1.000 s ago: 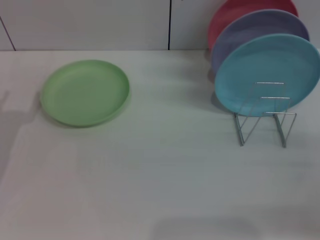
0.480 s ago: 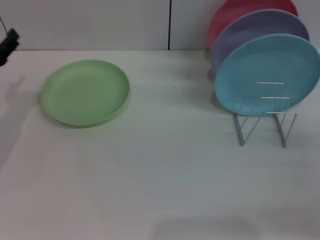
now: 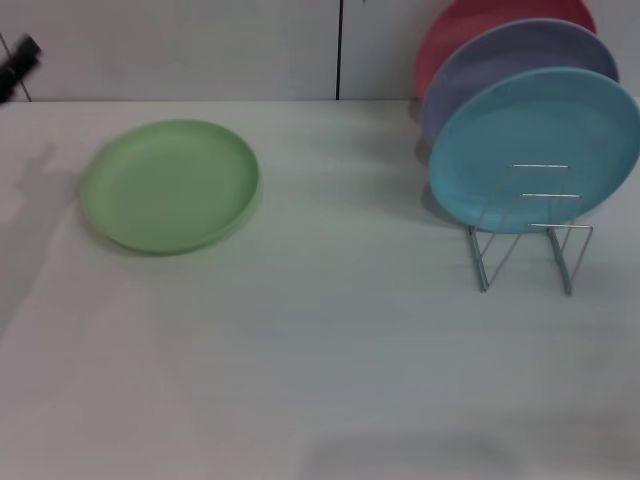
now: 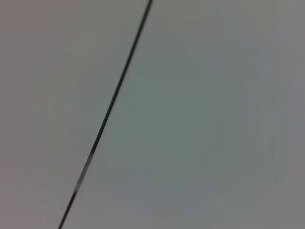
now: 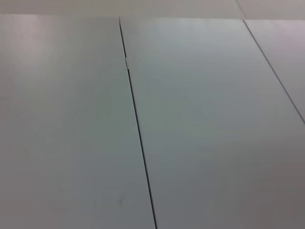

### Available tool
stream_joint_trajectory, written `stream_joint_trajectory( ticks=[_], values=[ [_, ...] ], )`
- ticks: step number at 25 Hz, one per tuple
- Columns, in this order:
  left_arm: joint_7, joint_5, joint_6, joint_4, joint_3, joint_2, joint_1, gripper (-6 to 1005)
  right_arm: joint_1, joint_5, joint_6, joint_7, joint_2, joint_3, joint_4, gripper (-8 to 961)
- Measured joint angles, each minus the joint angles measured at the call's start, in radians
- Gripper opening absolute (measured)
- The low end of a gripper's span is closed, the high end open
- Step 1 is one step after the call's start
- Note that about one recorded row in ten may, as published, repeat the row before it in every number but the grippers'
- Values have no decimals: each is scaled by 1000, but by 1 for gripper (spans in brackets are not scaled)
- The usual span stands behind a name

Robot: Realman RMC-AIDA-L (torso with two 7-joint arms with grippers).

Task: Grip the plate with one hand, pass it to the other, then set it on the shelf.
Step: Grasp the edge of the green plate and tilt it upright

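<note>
The light green plate [image 3: 170,186] lies flat, face up, near the table's [image 3: 320,370] far-left edge; being round, it has no long axis. The left gripper [image 3: 18,66] shows only as a dark tip at the far-left corner, touching nothing, its opening indiscernible. The wire shelf [image 3: 528,240], far right, holds three upright plates: turquoise [image 3: 535,150], lavender [image 3: 500,60], red [image 3: 470,25].

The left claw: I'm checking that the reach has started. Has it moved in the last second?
Yes. The left claw was out of view, then entered at the head view's left edge, above and left of the unmoved green plate.
</note>
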Motion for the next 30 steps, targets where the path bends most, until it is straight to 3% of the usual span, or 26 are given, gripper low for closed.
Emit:
stream_joint_trajectory(
  ticks=[3,4,7,10,14,15,18,19,23,24,26,30],
  values=[
    [-22,-85,-194,-37,-49,3,16,867,-2,0,1,0,0,0,0,728],
    [-47,-109,-336,-45,-66,9,26,867,-3,-1,1,0,0,0,-1,728],
    [-71,-81,-441,-28,-63,20,31,867,-3,-1,1,0,0,0,-1,729],
    [-100,84,-533,52,-52,35,34,867,-3,-1,1,0,0,0,-1,729],
    [-118,336,-510,161,-63,18,35,866,-3,-1,1,0,0,0,-1,728],
    [-118,336,-510,161,-63,18,35,866,-3,-1,1,0,0,0,-1,728],
    [-119,502,-456,229,-56,13,35,866,-4,-1,1,0,0,0,-1,727],
    [-118,630,-401,286,-49,7,40,866,-5,-1,1,0,0,0,-1,727],
    [-112,750,-265,357,-1,1,62,865,-5,-1,1,0,0,0,-2,728],
    [-109,823,-119,405,70,2,84,865,-5,-1,1,0,0,0,-1,728],
    [-107,853,-57,422,98,2,93,865,-5,-1,1,0,0,0,-1,728],
    [-45,938,385,464,280,0,134,864,-5,-1,1,0,0,0,-1,729]
  ],
)
